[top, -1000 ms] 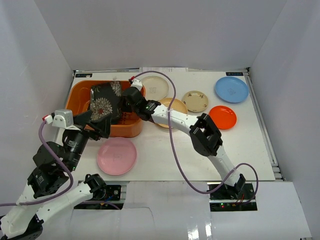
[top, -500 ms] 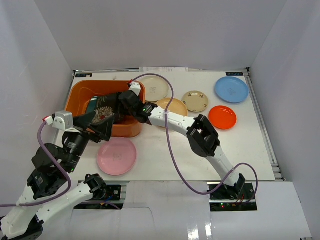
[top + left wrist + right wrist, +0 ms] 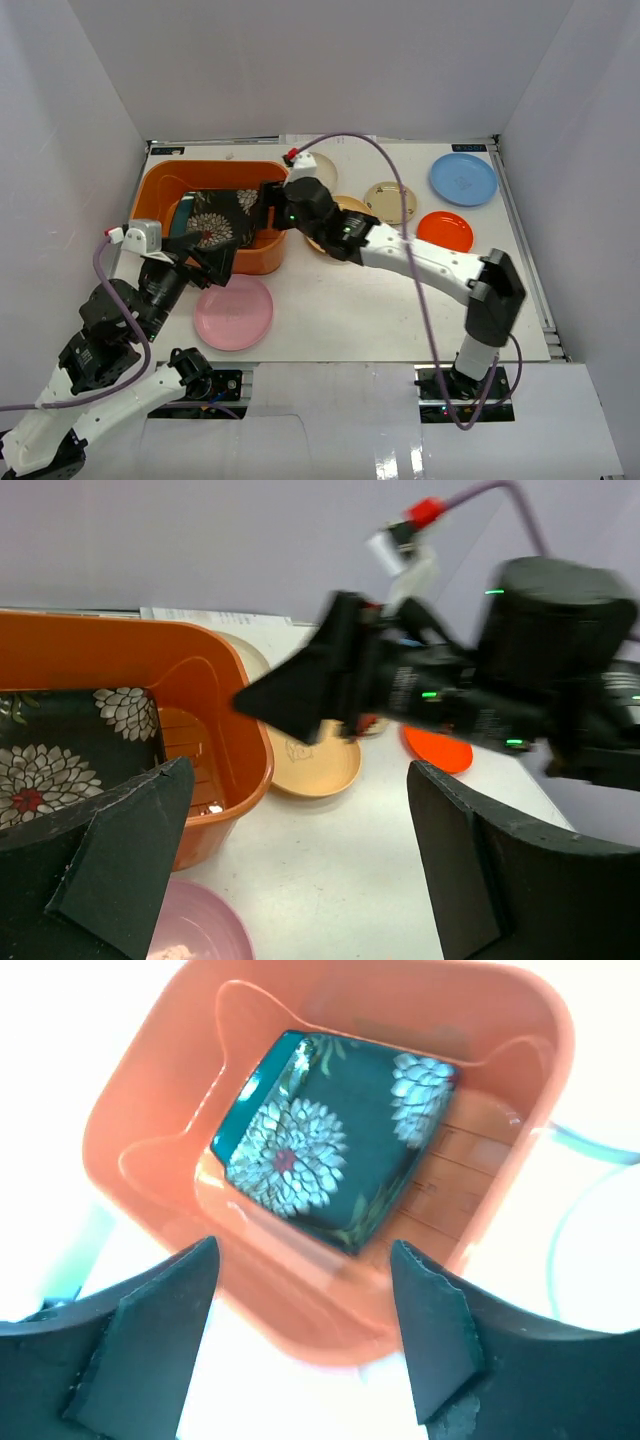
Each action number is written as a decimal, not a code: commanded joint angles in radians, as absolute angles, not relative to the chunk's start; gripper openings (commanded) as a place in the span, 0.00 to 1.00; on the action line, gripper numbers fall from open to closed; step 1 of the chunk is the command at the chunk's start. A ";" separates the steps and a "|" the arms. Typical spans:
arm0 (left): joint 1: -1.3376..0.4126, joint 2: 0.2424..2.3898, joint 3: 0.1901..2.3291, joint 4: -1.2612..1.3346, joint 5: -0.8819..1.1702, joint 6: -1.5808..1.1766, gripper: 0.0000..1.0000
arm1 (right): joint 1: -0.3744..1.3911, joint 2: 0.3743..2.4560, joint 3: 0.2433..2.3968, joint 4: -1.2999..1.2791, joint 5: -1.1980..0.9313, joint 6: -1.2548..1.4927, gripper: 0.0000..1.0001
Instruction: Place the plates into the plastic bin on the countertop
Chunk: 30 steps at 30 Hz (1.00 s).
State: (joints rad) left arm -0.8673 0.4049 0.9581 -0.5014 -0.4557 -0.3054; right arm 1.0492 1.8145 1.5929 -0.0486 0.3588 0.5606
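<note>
The orange plastic bin stands at the back left of the white countertop. A square black floral plate lies flat in it on a teal plate. My right gripper hangs open over the bin's right rim, holding nothing, with the floral plate below and beyond it. My left gripper stands wide open and empty by the bin's near wall, above the pink plate. A tan plate lies right of the bin.
Blue, orange and olive-beige plates lie at the back right. A cream plate shows behind the right arm. White walls close in the left, back and right sides. The right arm stretches across the middle.
My right gripper opened and let go of the floral plate, which dropped flat into the bin. The right arm drew back to the right. The left gripper sank slightly toward the pink plate.
</note>
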 commanded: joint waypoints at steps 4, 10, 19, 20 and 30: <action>-0.870 0.448 0.948 -0.546 -0.465 -0.301 0.98 | 1.086 1.513 1.146 0.038 0.252 0.590 0.41; -0.870 0.506 0.945 -0.554 -0.494 -0.302 0.98 | 1.242 1.574 0.974 0.139 0.325 0.730 0.76; -0.868 0.546 0.951 -0.591 -0.445 -0.367 0.98 | 1.266 1.861 1.118 0.229 0.319 0.810 0.68; -0.870 0.549 0.951 -0.603 -0.437 -0.379 0.98 | 1.267 1.879 1.130 0.233 0.324 0.813 0.58; -0.870 0.613 0.959 -0.647 -0.361 -0.416 0.92 | 1.269 1.564 0.835 0.140 0.451 0.884 0.08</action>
State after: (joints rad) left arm -0.8673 0.5682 0.9440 -0.6289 -0.4206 -0.4004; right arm 1.2675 1.7611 0.9287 0.1913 0.3553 0.8417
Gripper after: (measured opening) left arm 0.933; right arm 0.087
